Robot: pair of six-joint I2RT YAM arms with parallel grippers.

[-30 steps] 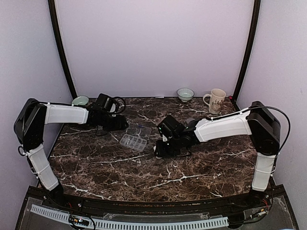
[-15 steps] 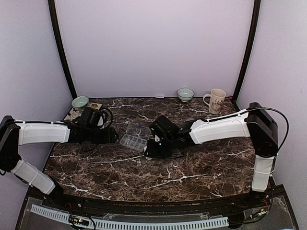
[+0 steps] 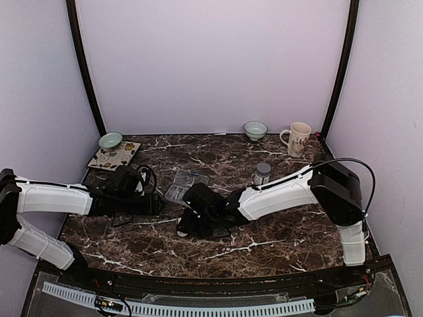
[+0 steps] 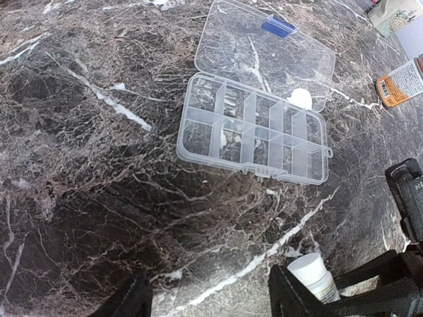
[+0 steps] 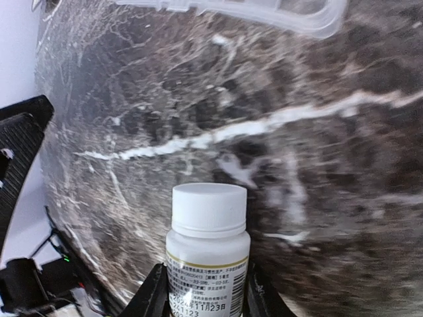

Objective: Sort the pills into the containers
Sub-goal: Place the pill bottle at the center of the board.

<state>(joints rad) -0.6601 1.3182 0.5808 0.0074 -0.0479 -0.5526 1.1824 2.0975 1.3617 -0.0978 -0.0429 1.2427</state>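
The clear organizer box of containers (image 4: pixel 254 129) lies open on the marble, its lid (image 4: pixel 264 56) folded back; it also shows at mid table as the box (image 3: pixel 183 185). A small white round piece (image 4: pixel 301 98) rests by the hinge. No loose pills can be made out. My right gripper (image 5: pixel 205 284) is shut on a white capped pill bottle (image 5: pixel 207 244), held tilted near the table, just in front of the box. The same bottle (image 4: pixel 314 277) sits beside my left gripper (image 4: pixel 211 300), which is open with nothing between its fingers, left of the box.
A second bottle (image 3: pixel 262 173) stands right of the box. At the back are two bowls (image 3: pixel 110 140) (image 3: pixel 255 129), a mug (image 3: pixel 299 139) and a patterned tile (image 3: pixel 114 156). Dark posts and walls close in both sides.
The right arm has carried the bottle leftward and toward the near edge, passing the box. The left arm has dropped lower and pulled back. The second bottle is now uncovered.
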